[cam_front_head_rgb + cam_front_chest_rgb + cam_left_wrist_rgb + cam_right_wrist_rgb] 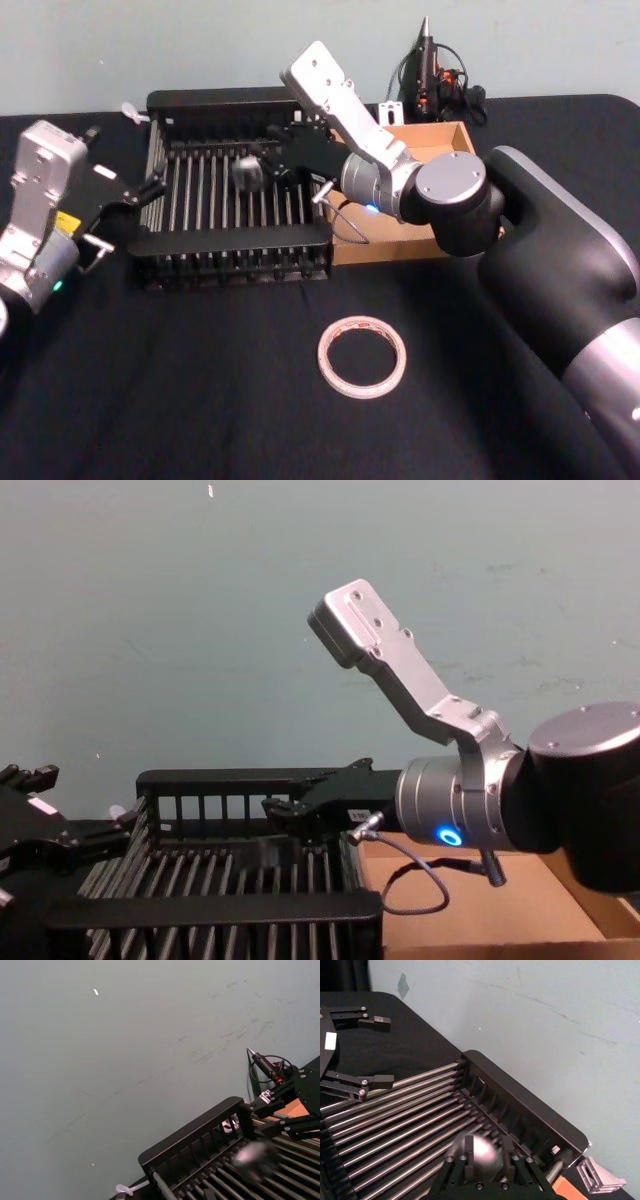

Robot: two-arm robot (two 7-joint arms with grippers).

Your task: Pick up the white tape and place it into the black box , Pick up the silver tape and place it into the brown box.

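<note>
The white tape [247,172], a small grey-sided roll, shows blurred just above the slatted bottom of the black box [240,100], at the tips of my right gripper [275,155]. In the right wrist view the white tape [482,1152] lies blurred between the sharp, spread fingers [468,1149], so the gripper is open. The silver tape [362,355], a wide flat ring, lies on the black cloth in front of the boxes. The brown box [445,140] stands right of the black box, under my right arm. My left gripper [125,215] hovers open at the black box's left wall.
A dark hand tool with cables [430,70] and a small white bracket [390,112] sit behind the brown box. A small white object [135,112] lies behind the black box's left corner. Black cloth covers the table, and a pale wall stands close behind.
</note>
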